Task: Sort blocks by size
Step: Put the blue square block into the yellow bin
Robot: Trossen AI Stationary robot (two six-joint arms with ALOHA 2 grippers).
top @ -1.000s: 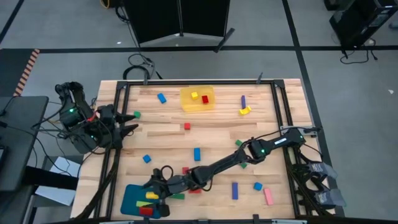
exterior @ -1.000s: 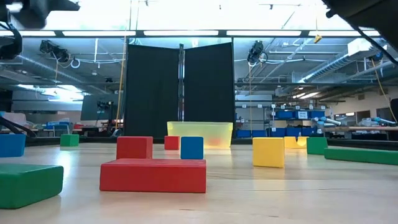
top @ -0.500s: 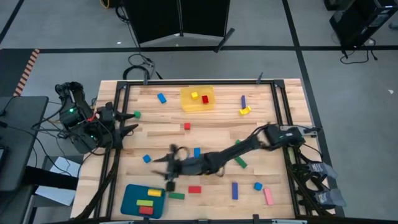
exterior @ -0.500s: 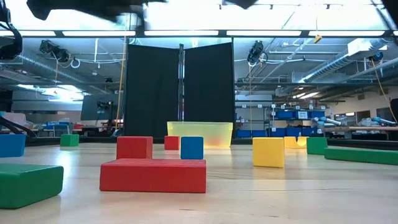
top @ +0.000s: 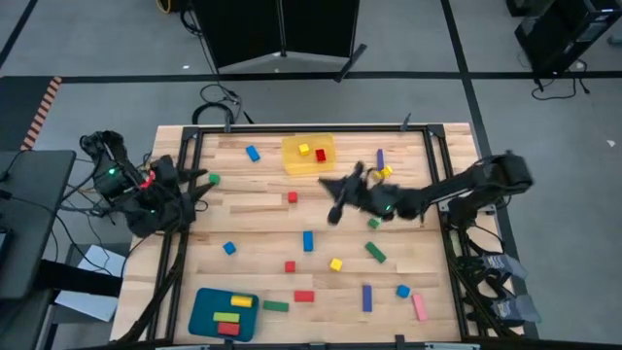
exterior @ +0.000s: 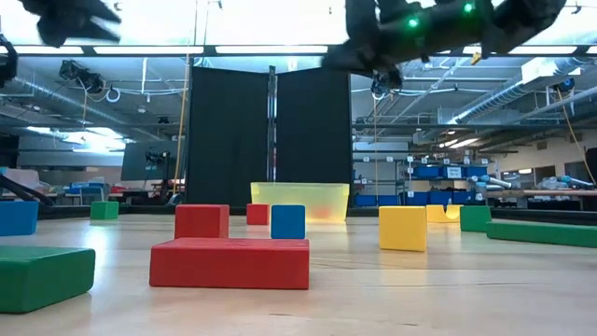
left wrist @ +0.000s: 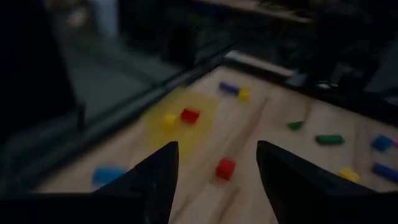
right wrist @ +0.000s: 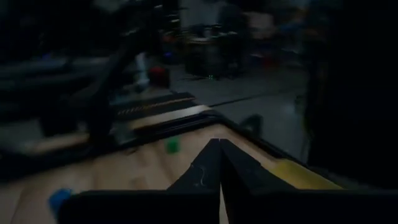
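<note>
Right tool (top: 335,194) is pinched fully closed with nothing between its fingers, riding above the worktop (top: 262,219) mid-field, just in front of the yellow tray (top: 296,160), which holds a yellow and a red small cube. Left tool (top: 199,185) waits at the left edge of the worktop, fingers part open, empty, near a small green block (top: 213,179). Blocks are scattered over the worktop: small red cube (top: 292,197), blue bar (top: 308,240), yellow cube (top: 336,263), green bar (top: 375,252), purple bar (top: 379,157), pink bar (top: 419,307) at the right front corner; three bars already lie in the teal tray (top: 206,313) at the front left. Step looks like a transit to the next pick. To do it well: open the fingers before descending, pick one isolated block such as the small red cube, come straight down with the fingers across its short sides, avoid nudging neighbours or the tray rim. Versus a second ago: right arm was stretched over the teal tray with the tool wide; now it has swung back toward the yellow tray and snapped closed. Yellow cube on the worktop is now uncovered. Left arm barely changed.
</note>
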